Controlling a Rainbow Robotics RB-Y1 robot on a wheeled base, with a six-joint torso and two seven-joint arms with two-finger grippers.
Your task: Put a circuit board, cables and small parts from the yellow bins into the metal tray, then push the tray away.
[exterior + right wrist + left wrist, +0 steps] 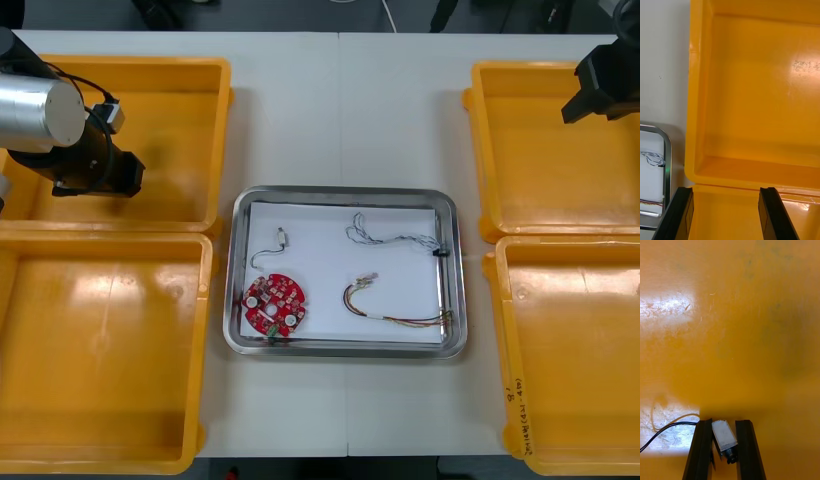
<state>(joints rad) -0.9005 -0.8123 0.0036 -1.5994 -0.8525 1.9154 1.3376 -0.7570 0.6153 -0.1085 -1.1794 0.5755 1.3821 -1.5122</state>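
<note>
Metal tray (pixel 237 270) sat mid-table btwn the yellow bins, white inside and already part loaded: round red circuit board (pixel 275 305) at its near-left corner, a thin dark cable (pixel 265 250) just beyond it, the twisted blue and white cable (pixel 385 236) far right, and the red and yellow cable (pixel 385 312) near right. None were touching each other, as far as could be told. So board + cables looked done. The small-parts step was in hand. The left gripper (pixel 724 423) was down at the floor of the far left bin (pixel 180 70), fingers closed to the width of a small metal part (pixel 724 435) pinched btwn them, sitting a bit tilted. A black cable (pixel 666 426) ran in beside one finger; whether it joined the part couldn't be told. The right gripper (pixel 725 191) was over the far right bin (pixel 540 180), near the rim shared w/ the near right bin (pixel 570 350), fingers spread wide w/ nothing held. The bin floors that showed were bare, incl. the near left bin (pixel 100 350), so prob. little was left to fetch. Remaining, by my read: carry the held part across to the tray and drop it clear of the board, then push the tray away, which was not yet begun since the tray lay square btwn the bins.
</note>
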